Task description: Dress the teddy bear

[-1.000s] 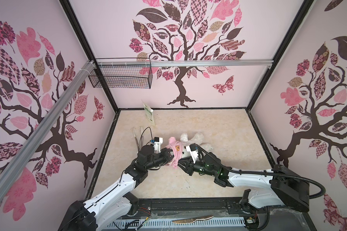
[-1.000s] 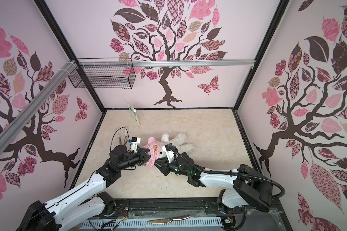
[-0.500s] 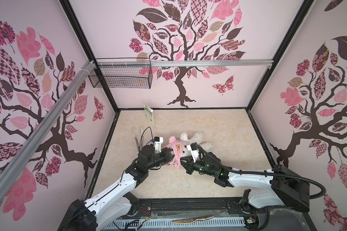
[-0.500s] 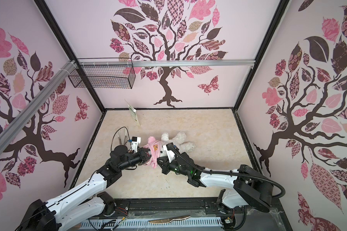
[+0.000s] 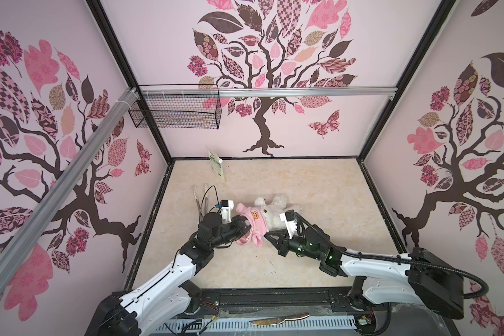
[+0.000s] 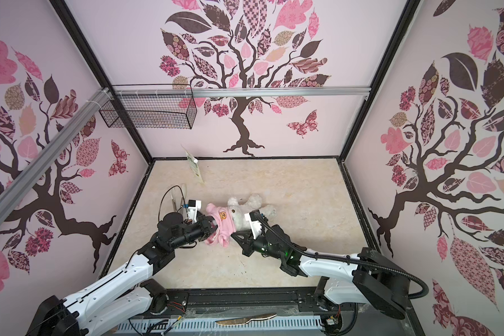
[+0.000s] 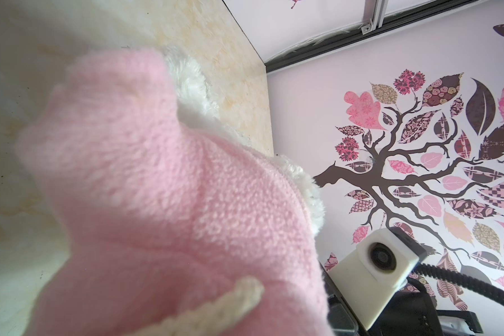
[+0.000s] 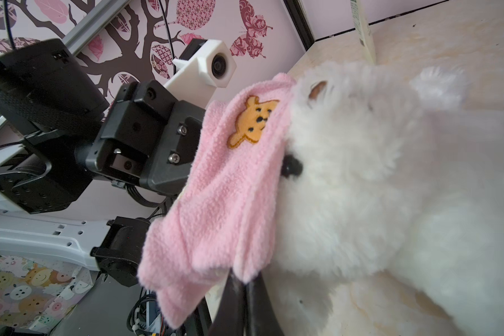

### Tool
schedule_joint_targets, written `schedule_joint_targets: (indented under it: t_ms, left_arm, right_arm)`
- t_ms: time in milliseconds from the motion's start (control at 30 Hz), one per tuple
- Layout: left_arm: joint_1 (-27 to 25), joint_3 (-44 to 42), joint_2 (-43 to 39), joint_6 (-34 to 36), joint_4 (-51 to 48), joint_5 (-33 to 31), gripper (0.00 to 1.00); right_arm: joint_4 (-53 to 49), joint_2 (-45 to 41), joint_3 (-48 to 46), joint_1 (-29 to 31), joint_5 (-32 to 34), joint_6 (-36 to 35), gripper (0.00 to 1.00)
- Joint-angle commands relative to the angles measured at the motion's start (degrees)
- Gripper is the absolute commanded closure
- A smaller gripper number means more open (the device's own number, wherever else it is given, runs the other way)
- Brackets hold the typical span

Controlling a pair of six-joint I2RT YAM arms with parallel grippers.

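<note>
Teddy bear (image 5: 274,216) (image 6: 242,216) lies on the table (image 5: 317,186), about mid-depth, a little left of centre. Its head end points toward the left edge and its limbs splay toward the far and right edges.

Nearest, past the table's front edge: a knife-shaped thing (image 5: 280,320) lies flat on the front rail.

Both arms reach in from the front corners and meet at the bear.
- Left claw (image 5: 240,228) (image 6: 210,228): tips buried in the pink hoodie (image 5: 252,229) (image 8: 230,189), pressed together on the fabric. The hoodie hangs from it, lifted off the table. In the left wrist view the pink fleece (image 7: 157,203) fills most of the frame, with white fur (image 7: 192,84) just behind it.
- Right claw (image 5: 266,234) (image 8: 242,288): fingers drawn together, pinching the hoodie's lower hem, which bunches over the tips.

The hoodie sits over the bear's head end. An orange bear-face patch (image 5: 254,215) (image 8: 253,122) faces up. A dark facial feature shows right at the fabric's edge; one ear is clear of it.

Farther back:
- Thin pale strips (image 5: 200,200) lie near the left edge; cannot tell what they are.
- A card (image 5: 217,167) stands tilted at the far left corner.

Above, a wire basket (image 5: 175,112) hangs from the wall rail.
</note>
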Motion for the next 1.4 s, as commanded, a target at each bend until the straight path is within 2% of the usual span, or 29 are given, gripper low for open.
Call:
schedule_joint_targets:
  t_ms: [0, 367, 633, 767, 900, 1000, 1133, 1233, 1367]
  left_arm:
    - [1.72, -1.29, -1.42, 1.44, 1.73, -4.81, 1.0]
    - [2.38, -1.53, -3.88, 3.39, -0.04, -6.71, 1.0]
    - [3.04, -4.98, -8.43, -2.01, 4.74, -11.62, 1.0]
    - [3.06, -6.11, -9.89, -3.52, 4.78, -13.61, 1.0]
    - [2.99, -6.89, -9.81, -6.8, 6.32, -15.54, 1.0]
    - [2.96, -7.36, -9.58, -10.29, 8.79, -16.51, 1.0]
    - [2.89, -6.11, -9.98, -11.19, 8.74, -16.63, 1.0]
    - [2.89, -6.23, -10.8, -12.11, 8.57, -16.96, 1.0]
    - [2.93, -6.54, -12.84, -12.59, 7.82, -16.17, 1.0]
  right_arm:
    - [-5.09, -2.91, -1.79, -0.64, -0.23, 0.63, 1.0]
    - [-15.01, -4.3, -3.13, -4.97, -5.14, 2.25, 1.0]
    - [-23.16, -5.03, -3.32, -7.46, -5.24, 3.12, 1.0]
    - [-15.79, -3.48, -2.18, -6.47, -11.09, 3.69, 1.0]
    - [-14.98, 2.15, 3.24, -0.98, -10.88, 1.99, 1.0]
    - [-13.98, 7.35, 5.34, 0.59, -12.34, 2.03, 1.0]
    - [-12.33, 11.9, 4.39, 0.66, -11.11, 1.51, 1.0]
    - [-13.79, 13.36, 3.76, 0.25, -7.2, 0.2, 1.0]
    - [-11.87, 14.38, 0.13, -5.51, -5.38, 1.97, 1.0]
